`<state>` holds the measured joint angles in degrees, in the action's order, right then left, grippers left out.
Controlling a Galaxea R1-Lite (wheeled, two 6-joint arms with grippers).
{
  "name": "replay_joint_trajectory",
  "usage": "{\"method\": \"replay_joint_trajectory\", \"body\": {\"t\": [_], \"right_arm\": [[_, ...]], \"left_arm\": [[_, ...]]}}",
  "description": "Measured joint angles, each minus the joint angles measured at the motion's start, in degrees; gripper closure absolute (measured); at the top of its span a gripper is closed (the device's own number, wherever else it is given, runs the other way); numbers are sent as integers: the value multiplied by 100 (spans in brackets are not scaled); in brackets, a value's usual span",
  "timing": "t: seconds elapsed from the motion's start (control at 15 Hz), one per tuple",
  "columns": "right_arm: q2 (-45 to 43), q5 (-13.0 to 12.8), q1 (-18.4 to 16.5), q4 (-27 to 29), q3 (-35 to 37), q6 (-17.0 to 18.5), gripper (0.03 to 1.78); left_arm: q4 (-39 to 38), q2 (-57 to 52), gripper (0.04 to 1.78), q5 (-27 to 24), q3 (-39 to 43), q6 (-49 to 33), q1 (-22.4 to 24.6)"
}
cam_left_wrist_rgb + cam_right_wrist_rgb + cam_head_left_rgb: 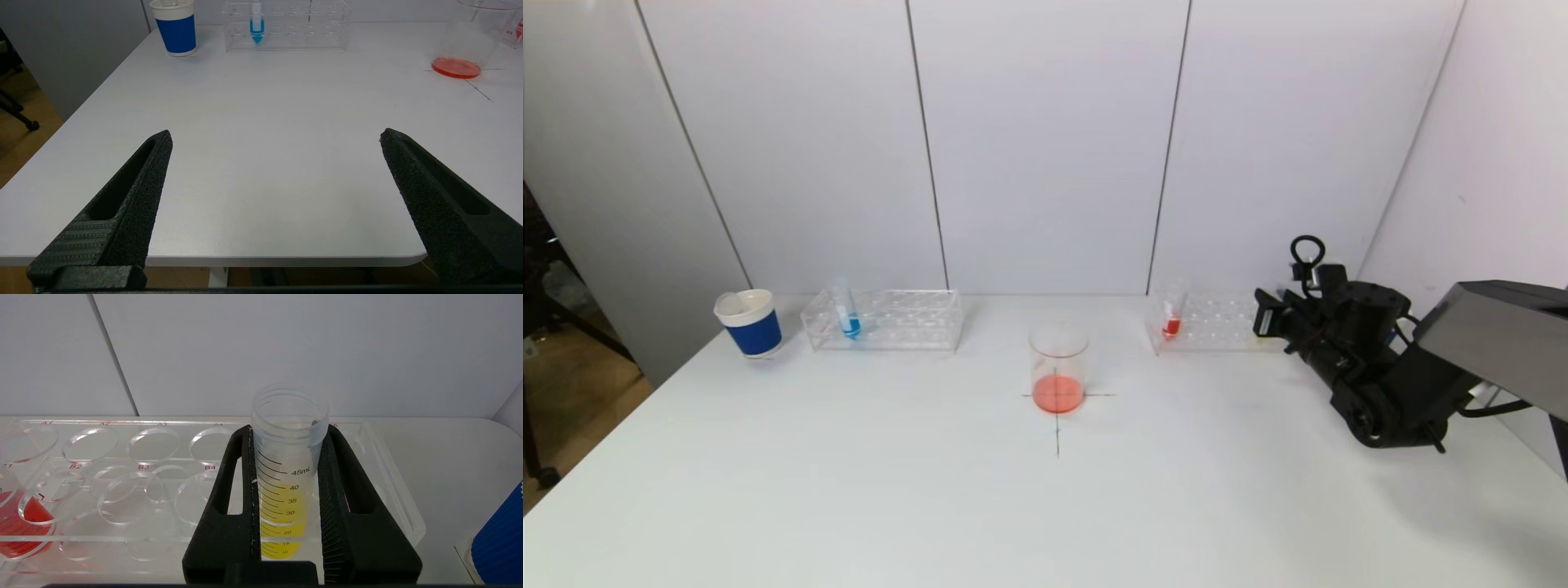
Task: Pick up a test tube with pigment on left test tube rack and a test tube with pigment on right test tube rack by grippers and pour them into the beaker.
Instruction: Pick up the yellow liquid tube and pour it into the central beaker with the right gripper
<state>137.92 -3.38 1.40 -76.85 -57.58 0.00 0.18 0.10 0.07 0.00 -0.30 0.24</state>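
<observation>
Yellow liquid fills the lower part of the tube [286, 486] that the right gripper [289, 433] has clamped between its two black fingers [237, 498], and the tube sits upright in a hole at the far right end of the right rack [392, 490]. Same rack has a red tube [1171, 320] at its left end, well apart from the yellow one. Out in the middle of the table [849, 490] the beaker [1058, 369] stands on a pen cross with a shallow layer of orange-red liquid in the bottom. Over on the left, the left rack [907, 320] holds a blue tube [848, 317] near its left end, and a blue and white paper cup [748, 323] stands just beside that rack. Left gripper [276, 136] hangs by the near edge of the table, jaws spread wide with nothing in them.
</observation>
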Motion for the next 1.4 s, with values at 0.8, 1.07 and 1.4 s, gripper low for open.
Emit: {"method": "replay_joint_trajectory", "body": {"t": [0.8, 1.07, 1.4], "right_arm": [[-686, -4, -9, 642, -94, -211, 134], [-1165, 0, -2, 1315, -375, -308, 134], [-1907, 88, 0, 2598, -986, -316, 134]], "left_arm": [[0, 0, 4, 0, 0, -2, -9], [0, 0, 4, 0, 0, -2, -22], [-2, 0, 4, -2, 0, -2, -24]]}}
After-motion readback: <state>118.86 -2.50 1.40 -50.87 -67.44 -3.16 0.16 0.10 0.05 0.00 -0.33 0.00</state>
